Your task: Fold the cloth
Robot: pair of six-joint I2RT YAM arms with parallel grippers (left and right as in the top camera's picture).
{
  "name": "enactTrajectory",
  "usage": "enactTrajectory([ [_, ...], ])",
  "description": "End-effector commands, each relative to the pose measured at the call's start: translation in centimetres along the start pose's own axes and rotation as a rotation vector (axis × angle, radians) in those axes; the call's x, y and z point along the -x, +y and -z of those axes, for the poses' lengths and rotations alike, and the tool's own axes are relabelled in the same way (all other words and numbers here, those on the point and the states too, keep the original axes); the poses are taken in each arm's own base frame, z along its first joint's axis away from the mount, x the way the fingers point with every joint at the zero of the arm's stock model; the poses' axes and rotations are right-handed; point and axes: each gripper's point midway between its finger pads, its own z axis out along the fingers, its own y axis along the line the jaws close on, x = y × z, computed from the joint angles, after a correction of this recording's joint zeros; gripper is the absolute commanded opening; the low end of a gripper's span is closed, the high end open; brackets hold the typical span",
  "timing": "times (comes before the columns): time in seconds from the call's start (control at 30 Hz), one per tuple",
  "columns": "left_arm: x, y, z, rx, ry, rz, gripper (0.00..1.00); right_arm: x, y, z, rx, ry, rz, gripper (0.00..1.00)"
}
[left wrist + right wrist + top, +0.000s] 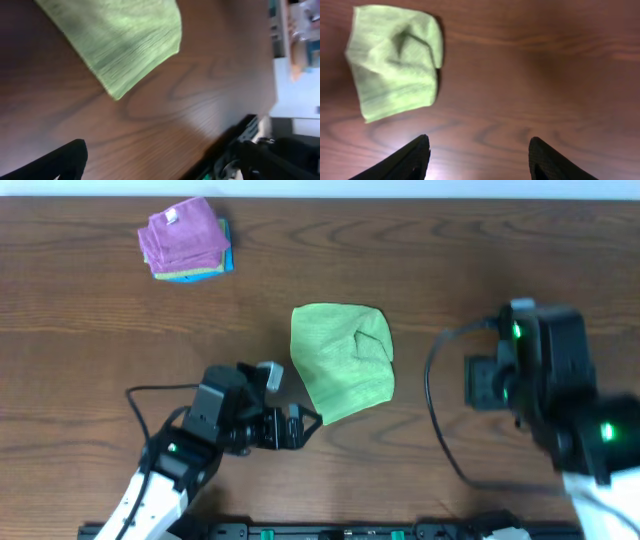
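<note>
The cloth (340,365) lies centre frame in the overhead view, one corner flopped inward, its lower tip just right of the left gripper (288,398), the nearer one. Both that and the right gripper (478,380) gape empty.

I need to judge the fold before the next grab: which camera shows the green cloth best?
Overhead: the cloth lies whole and unobstructed, with every edge and its folded-over part visible from above. The right wrist also shows it whole, but pushed into the upper left. The left wrist catches only its lower end, cropped by the frame.
</note>
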Motion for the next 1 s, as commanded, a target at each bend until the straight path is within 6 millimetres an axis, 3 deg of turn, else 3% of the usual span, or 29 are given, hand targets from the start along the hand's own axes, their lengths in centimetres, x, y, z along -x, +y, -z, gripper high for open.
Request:
enactTrajectory([
  [0.0,0.0,0.5,-0.2,0.066,-0.024,-0.065,0.98,-3.0,1.6,-1.4,0.104,0.046,-0.050,0.62],
  [0.2,-0.9,1.6,-1.7,0.153,0.007,-0.061,0.95,-6.5,4.0,-5.8,0.234,0.122,-0.122,0.62],
  [0.47,-1.5,3.8,-4.9,0.208,0.087,0.008,0.96,-8.4,5.9,-11.8,0.309,0.188,-0.172,0.64],
  [0.63,-1.4,3.9,-6.7,0.177,0.113,0.019,0.95,-9.0,6.4,-14.6,0.317,0.252,-0.177,0.65],
  [0.77,-1.6,3.8,-6.7,0.171,0.122,0.035,0.95,-9.8,6.5,-16.0,0.305,0.303,-0.181,0.66],
  [0.97,-1.9,3.8,-6.7,0.168,0.132,0.055,0.95,-10.0,6.4,-16.2,0.302,0.315,-0.182,0.66],
])
